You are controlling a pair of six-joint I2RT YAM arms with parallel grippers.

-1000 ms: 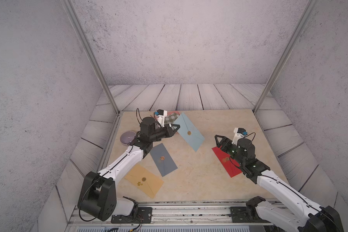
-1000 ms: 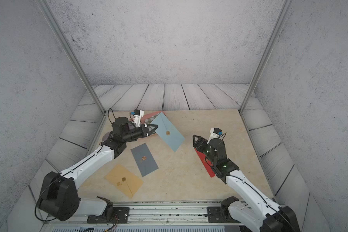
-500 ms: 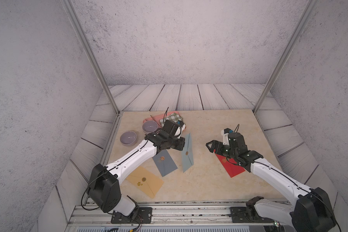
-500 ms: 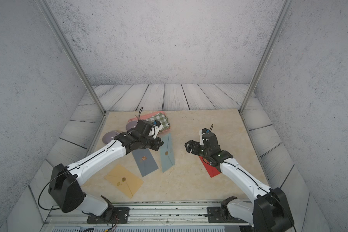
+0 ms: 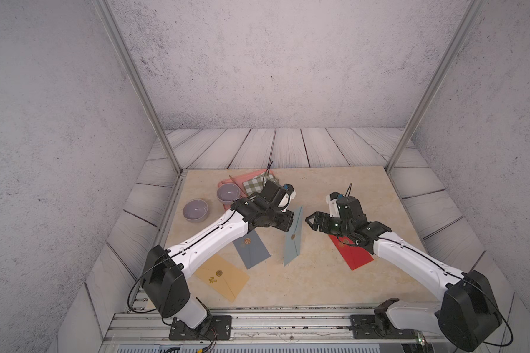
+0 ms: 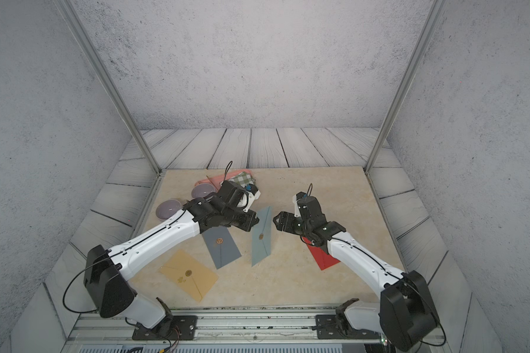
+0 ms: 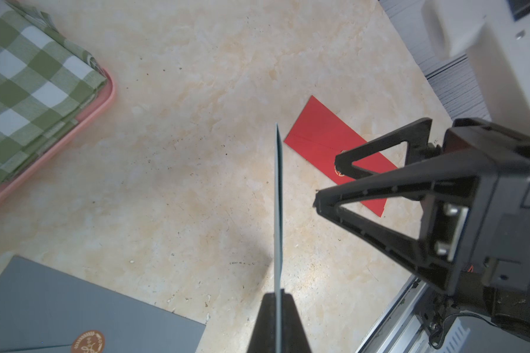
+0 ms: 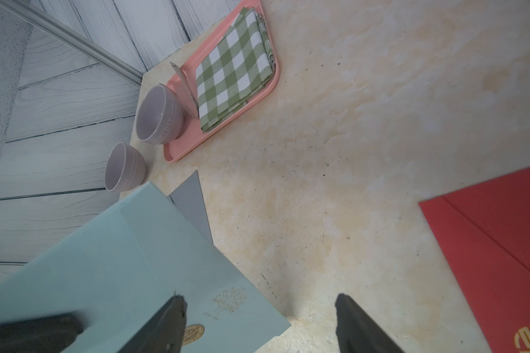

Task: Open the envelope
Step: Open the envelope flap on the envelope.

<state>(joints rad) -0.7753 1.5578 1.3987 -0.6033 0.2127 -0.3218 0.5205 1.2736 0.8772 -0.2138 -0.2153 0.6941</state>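
Note:
A light blue envelope with a gold seal stands on edge at mid table, its lower corner near the surface. My left gripper is shut on its upper edge; in the left wrist view the envelope shows as a thin line. My right gripper is open just to the right of it, facing the sealed side, with nothing between its fingers. One of its fingers overlaps the envelope near the seal in the right wrist view.
On the table lie a grey envelope, a tan envelope and a red envelope under my right arm. At the back left are a pink tray with a checked cloth and two grey bowls.
My left arm has carried the blue envelope from the back to mid table and turned it on edge. My right gripper has swung left up close to it.

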